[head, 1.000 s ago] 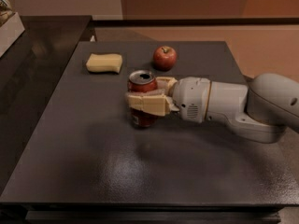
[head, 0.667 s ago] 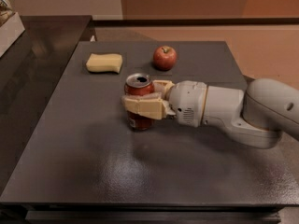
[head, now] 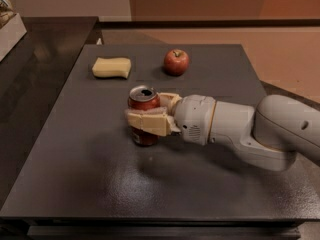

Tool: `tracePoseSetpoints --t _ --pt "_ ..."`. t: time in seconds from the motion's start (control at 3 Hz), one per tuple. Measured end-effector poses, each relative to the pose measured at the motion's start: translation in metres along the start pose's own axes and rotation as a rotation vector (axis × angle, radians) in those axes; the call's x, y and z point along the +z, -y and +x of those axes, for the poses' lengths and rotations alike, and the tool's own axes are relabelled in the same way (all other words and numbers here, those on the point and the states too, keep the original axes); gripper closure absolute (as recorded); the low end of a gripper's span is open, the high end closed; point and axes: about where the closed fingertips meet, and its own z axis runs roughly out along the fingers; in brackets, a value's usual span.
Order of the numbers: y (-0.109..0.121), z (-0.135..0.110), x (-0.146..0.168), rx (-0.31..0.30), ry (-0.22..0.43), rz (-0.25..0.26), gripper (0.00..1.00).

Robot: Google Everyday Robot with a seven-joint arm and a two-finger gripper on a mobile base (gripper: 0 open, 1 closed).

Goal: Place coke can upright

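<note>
The coke can (head: 144, 102) is red with a silver opened top and stands upright on the dark table (head: 100, 184), a little left of its middle. My gripper (head: 150, 115) reaches in from the right on a white arm (head: 250, 129). Its tan fingers (head: 147, 122) are opening around the can's middle, one in front and one behind. The can's base looks to be at the table surface.
A red apple (head: 176, 62) sits at the back of the table, behind the can. A yellow sponge (head: 111, 67) lies at the back left. A darker counter (head: 35, 59) adjoins the table on the left.
The gripper and the can have shifted slightly left and toward the camera together. The can stays upright between the fingers.
</note>
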Motion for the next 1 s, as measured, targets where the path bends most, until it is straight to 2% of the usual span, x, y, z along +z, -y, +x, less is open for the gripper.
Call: tracePoseSetpoints --t 1.0 --pt "-0.0139 0.009 0.0089 0.008 -0.011 0.015 0.07"
